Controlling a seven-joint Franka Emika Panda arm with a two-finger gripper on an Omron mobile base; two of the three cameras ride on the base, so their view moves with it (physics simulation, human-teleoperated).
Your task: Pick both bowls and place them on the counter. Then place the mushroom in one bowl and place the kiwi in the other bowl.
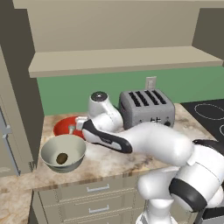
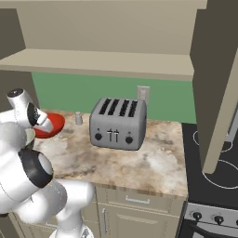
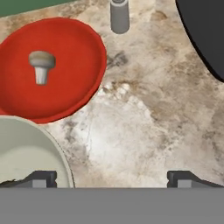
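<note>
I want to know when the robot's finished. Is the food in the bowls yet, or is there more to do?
It looks all done. Both bowls sit on the counter. The mushroom lies in the red bowl, and the kiwi lies in the grey bowl. The gripper is open and holds nothing, above the counter beside the bowls. Nothing of the job seems left.

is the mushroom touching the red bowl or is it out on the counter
Touching. In the hand view the mushroom lies on its side inside the red bowl, resting on the bowl's floor, well within the rim.
</note>
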